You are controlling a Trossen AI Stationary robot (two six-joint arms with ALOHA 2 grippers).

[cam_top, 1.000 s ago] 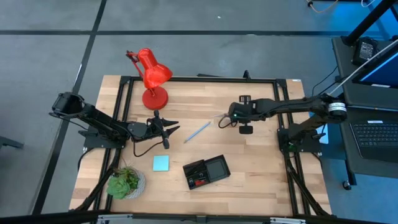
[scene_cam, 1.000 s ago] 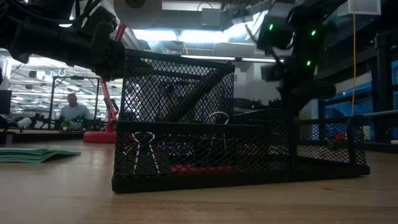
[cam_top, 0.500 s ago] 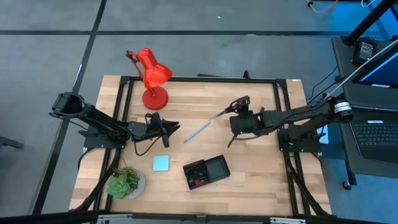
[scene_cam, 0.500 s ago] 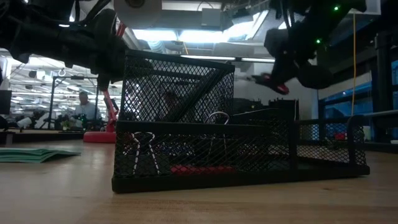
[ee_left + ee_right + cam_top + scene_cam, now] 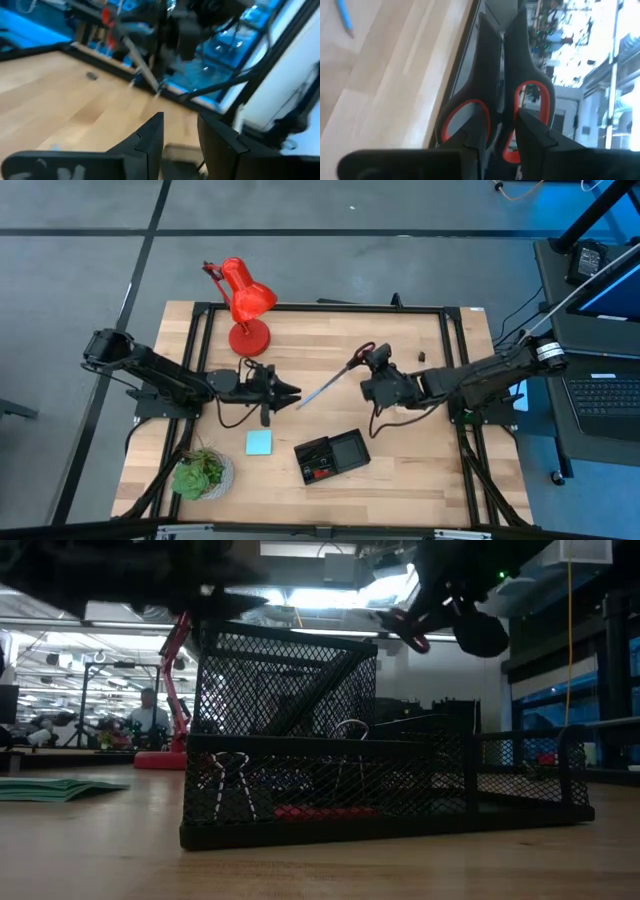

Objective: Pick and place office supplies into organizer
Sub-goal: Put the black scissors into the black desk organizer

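At the table's left front corner a small potted plant [image 5: 203, 473] is sitting, and a red desk lamp [image 5: 243, 305] is standing near the back edge. The left gripper [image 5: 290, 392] is hovering above the wood between the lamp and the light blue notepad [image 5: 259, 442], which is lying flat toward the front. In the left wrist view its fingers [image 5: 150, 135] are standing a narrow gap apart with nothing between them.

Just past that gripper's tip, a light blue pen [image 5: 318, 392] is lying at a slant on the table [image 5: 420, 480]. Toward the front, the black mesh organizer [image 5: 333, 455] is resting on the wood, with a small red piece [image 5: 320, 473] in its left compartment; the low view shows binder clips [image 5: 231, 783] and the red piece [image 5: 312, 811] inside the mesh.

The right gripper [image 5: 372, 372] is hanging above the middle of the table, behind the organizer, clamping the red-handled scissors [image 5: 359, 358] in the air. The right wrist view shows its fingers [image 5: 487, 65] pressing on the scissors [image 5: 527, 107] at the handle loops. A tiny dark item [image 5: 421, 357] is lying behind that arm.
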